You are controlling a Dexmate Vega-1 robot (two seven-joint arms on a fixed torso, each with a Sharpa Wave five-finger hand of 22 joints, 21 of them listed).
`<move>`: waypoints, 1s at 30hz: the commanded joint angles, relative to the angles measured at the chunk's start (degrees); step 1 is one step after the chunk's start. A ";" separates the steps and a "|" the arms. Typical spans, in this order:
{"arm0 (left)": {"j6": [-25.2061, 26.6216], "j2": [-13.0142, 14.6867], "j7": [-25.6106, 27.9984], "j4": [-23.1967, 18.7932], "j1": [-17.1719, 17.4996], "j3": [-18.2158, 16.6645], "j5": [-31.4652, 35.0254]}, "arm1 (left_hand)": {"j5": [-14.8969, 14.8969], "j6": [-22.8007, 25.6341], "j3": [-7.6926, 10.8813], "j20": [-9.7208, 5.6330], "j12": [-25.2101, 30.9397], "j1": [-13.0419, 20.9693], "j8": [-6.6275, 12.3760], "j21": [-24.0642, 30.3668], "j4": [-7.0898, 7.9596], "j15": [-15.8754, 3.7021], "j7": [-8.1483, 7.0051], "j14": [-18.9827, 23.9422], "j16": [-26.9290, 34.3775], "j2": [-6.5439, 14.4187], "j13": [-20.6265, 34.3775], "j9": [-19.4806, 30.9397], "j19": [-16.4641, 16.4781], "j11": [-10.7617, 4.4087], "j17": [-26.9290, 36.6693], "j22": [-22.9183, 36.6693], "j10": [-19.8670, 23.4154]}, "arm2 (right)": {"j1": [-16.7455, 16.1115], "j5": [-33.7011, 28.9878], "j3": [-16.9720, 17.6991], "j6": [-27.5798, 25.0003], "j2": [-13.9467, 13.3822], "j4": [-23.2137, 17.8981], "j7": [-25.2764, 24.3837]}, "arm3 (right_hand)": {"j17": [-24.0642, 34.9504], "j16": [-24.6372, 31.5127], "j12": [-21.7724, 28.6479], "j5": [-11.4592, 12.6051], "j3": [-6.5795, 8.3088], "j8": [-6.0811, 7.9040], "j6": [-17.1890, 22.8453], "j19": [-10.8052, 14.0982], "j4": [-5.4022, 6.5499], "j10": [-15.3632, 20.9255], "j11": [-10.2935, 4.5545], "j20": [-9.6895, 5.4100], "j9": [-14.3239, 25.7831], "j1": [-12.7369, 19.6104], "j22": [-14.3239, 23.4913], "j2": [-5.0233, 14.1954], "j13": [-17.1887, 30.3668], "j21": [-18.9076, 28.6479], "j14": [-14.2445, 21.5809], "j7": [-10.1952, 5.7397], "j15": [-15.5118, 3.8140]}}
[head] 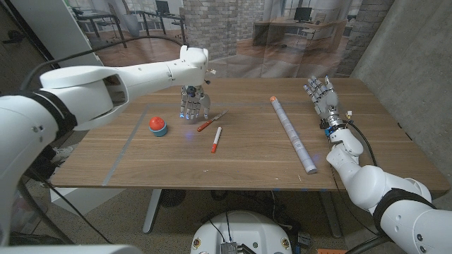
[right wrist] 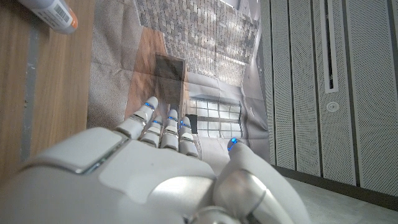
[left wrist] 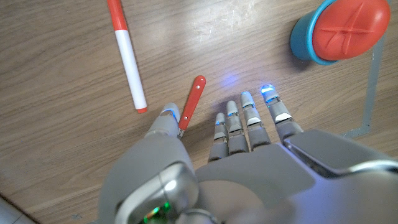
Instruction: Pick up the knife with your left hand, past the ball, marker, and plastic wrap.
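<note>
Nearest the head camera, both white arms come in from the bottom corners over the wooden desk (head: 141, 166). On the left, the left hand (head: 193, 104) hangs fingers-down over the desk's middle; the left wrist view shows its fingers (left wrist: 247, 112) spread, with their tips just above the wood, and nothing in the palm. Its thumb tip is right by the blade end of the knife (head: 210, 123), where blade meets red handle, but whether it touches or presses on it I cannot tell; the hand is released, not grasping.

Left of that hand lies the ball (head: 158, 125), red on top with a blue band beneath, near the hand but apart from it. The knife lies on the wood just right of the hand, its red handle pointing toward the desk's near edge. Just nearer and to the right of it lies the marker (head: 215, 139), white with red ends, apart from the knife.

Further right, the long roll of plastic wrap (head: 293, 135) runs diagonally. Beyond it the right hand (head: 321, 97) stands raised near the desk's right edge, fingers spread, holding nothing.
</note>
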 commanded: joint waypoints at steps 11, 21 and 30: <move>-2.08 -2.22 0.22 2.65 1.91 -0.47 2.73 | 0.12 2.62 -0.57 0.13 1.64 1.42 0.48 0.87 -0.08 -0.59 1.80 2.12 1.91 0.39 0.63 0.28 1.30 -0.59 0.88 0.33 2.35 | -0.45 1.55 -0.64 1.45 -0.28 -0.30 0.26 | 0.16 0.07 0.30 0.37 -0.22 0.19 0.85 0.55 -0.07 0.51 -0.01 -0.03 0.20 0.06 0.28 -0.80 0.19 0.24 0.58 0.07 -0.15; -2.07 -2.39 0.36 1.40 2.62 0.34 5.10 | 0.17 4.37 -0.78 -0.23 2.57 2.66 0.59 1.45 -0.37 -1.19 1.35 3.38 3.07 0.57 0.96 0.30 2.33 -0.96 1.36 0.38 3.75 | -1.74 2.62 -0.63 1.59 -0.15 -1.85 0.33 | 0.15 0.04 0.27 0.40 -0.31 0.16 0.93 0.59 -0.14 0.61 -0.03 0.01 0.20 0.02 0.27 -0.92 0.19 0.20 0.70 0.04 -0.01; -0.60 -1.66 0.74 -1.61 3.71 1.16 7.70 | 0.18 5.47 -1.06 -0.47 3.12 3.42 0.58 1.93 -0.46 -1.47 1.33 4.23 3.92 0.56 1.18 0.31 3.22 -1.11 1.71 0.41 4.54 | -1.35 4.30 0.17 2.76 -0.09 -0.99 2.61 | 0.13 0.10 0.33 0.44 -0.46 0.22 1.38 0.78 -0.22 1.04 0.04 0.05 0.20 -0.07 0.27 -1.10 0.19 0.18 1.14 -0.02 -0.07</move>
